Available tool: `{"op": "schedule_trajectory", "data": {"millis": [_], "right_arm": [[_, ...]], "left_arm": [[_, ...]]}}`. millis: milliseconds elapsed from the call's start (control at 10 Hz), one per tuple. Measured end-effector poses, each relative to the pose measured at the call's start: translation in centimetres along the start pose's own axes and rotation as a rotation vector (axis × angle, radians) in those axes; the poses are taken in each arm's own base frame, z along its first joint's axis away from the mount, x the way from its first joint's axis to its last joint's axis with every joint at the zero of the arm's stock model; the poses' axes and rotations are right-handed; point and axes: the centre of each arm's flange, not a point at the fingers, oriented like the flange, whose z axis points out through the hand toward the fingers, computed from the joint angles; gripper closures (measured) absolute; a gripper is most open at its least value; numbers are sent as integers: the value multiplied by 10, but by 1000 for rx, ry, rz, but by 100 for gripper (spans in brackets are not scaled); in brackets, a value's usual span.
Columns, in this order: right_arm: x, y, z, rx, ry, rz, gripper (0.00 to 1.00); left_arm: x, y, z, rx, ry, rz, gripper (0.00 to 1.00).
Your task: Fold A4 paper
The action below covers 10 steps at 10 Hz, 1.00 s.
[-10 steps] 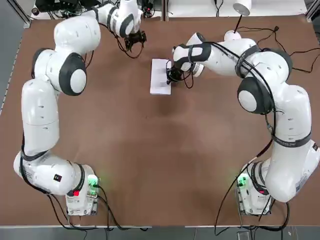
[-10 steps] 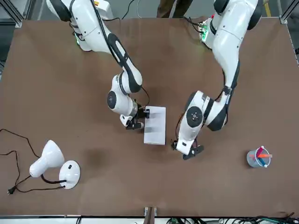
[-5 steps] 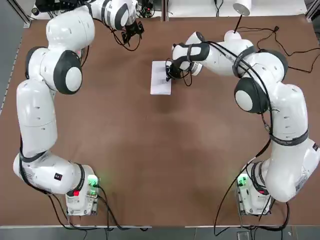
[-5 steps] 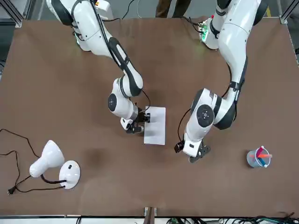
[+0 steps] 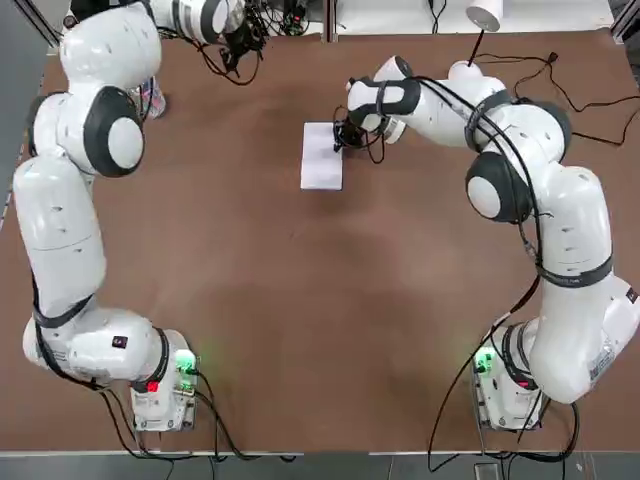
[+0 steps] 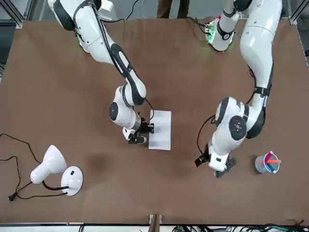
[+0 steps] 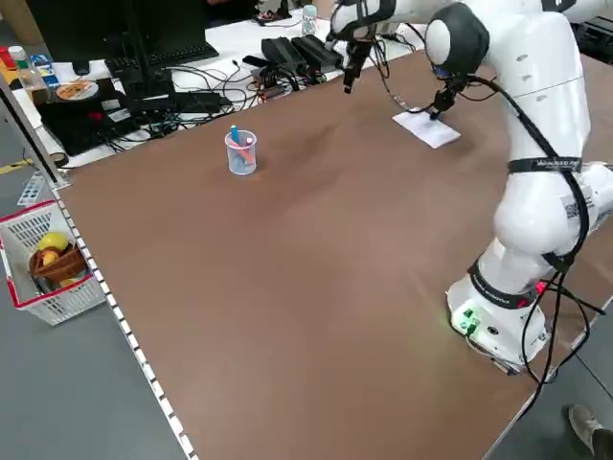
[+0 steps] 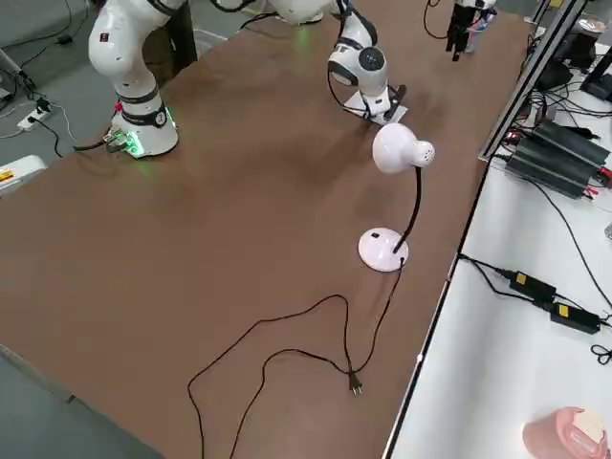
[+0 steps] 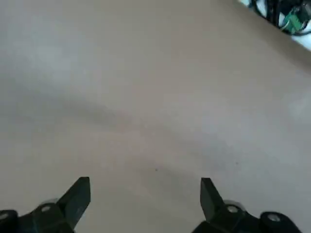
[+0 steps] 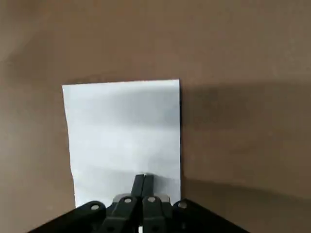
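Near the far middle of the bench [image 5: 300,300] lies your paper [image 5: 322,155] — already a narrow white rectangle, so it reads as folded once. Its long axis runs from the robot's side toward the far edge, short ends facing near and far; in the top view it sits almost square to the bench edges.

Your right gripper [image 10: 143,180] has its fingers pressed together, tips down on the paper at its right long edge, toward the far end. It clamps nothing; it looks to be pressing on the sheet, perhaps along the crease. Your left gripper [image 9: 145,187] stands wide apart and empty over bare bench on the far side, left of the middle, about midway between the paper and the pen cup [image 6: 267,163], well apart from the paper.

What can go wrong from here — the paper is thin and only one small point holds it. If you drag the closed tips sideways rather than along the edge, the sheet may slide or pivot about them and skew off its axis. Push down too hard while moving and you may wrinkle the top layer. Lift too fast and the fold may spring open, since nothing else pins it. The lamp [image 6: 50,166] is well clear.
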Motion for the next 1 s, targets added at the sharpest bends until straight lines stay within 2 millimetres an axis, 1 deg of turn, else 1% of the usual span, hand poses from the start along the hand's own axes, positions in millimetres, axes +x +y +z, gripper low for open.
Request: {"op": "schedule_trajectory", "data": {"millis": [100,200,300,500,600,700,800,1000], "right_arm": [[4,1,2,2,5,0,99],[9,2,4,5,10,2,99],[14,4,2,9,19,5,99],[31,5,-10,24,48,12,99],[40,4,-16,35,64,11,99],[45,3,-19,41,74,11,99],[48,4,-18,43,77,11,99],[50,6,-14,43,78,11,99]], "left_arm": [[26,-27,-12,-10,13,40,0],[47,-52,-26,-10,30,87,0],[61,-73,-40,1,45,137,0],[76,-114,-67,29,63,261,0],[80,-139,-87,44,74,330,0],[79,-160,-114,61,82,379,0],[73,-179,-144,83,74,400,0],[56,-206,-209,126,40,388,0]]}}
